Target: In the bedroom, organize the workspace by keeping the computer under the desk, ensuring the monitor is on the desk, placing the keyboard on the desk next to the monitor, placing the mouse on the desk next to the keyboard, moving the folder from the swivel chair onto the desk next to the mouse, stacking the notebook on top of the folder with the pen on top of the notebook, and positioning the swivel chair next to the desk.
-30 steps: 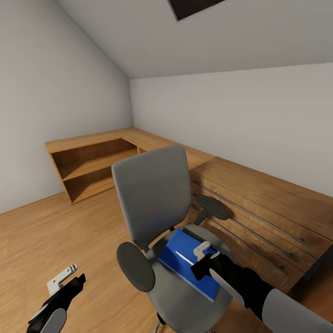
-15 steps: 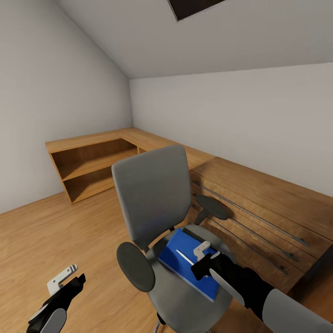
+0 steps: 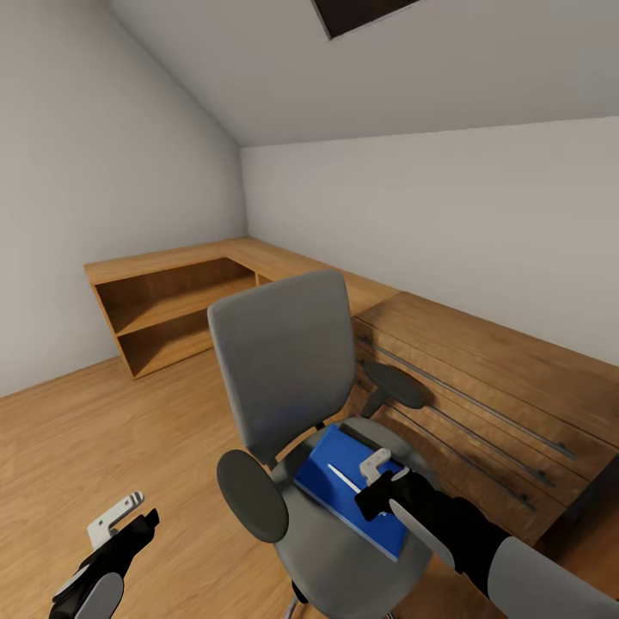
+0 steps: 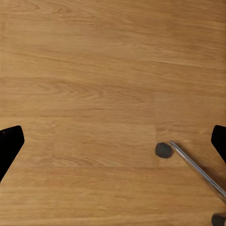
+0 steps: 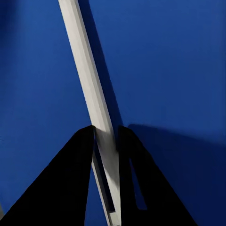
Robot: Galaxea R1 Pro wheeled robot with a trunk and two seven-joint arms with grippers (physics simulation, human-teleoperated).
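The swivel chair (image 3: 284, 361) stands in front of me with its grey back upright. A blue folder (image 3: 344, 451) lies flat on its seat, and a slim white pen (image 3: 342, 478) rests across the folder. My right gripper (image 3: 368, 487) is down at the pen's near end. In the right wrist view, the right gripper (image 5: 106, 134) is shut on the pen (image 5: 87, 70) above the folder (image 5: 174, 70). My left gripper (image 3: 125, 517) hangs open over the wooden floor, left of the chair, holding nothing. The desk, monitor, keyboard, mouse, computer and notebook are out of view.
A wooden chest of drawers (image 3: 481, 378) runs along the wall right behind the chair, joined to a low open wooden shelf unit (image 3: 172, 309) in the corner. A chrome chair leg (image 4: 193, 165) with a castor (image 4: 163, 149) lies below my left gripper (image 4: 113, 141). Wooden floor (image 3: 103, 430) stretches to the left.
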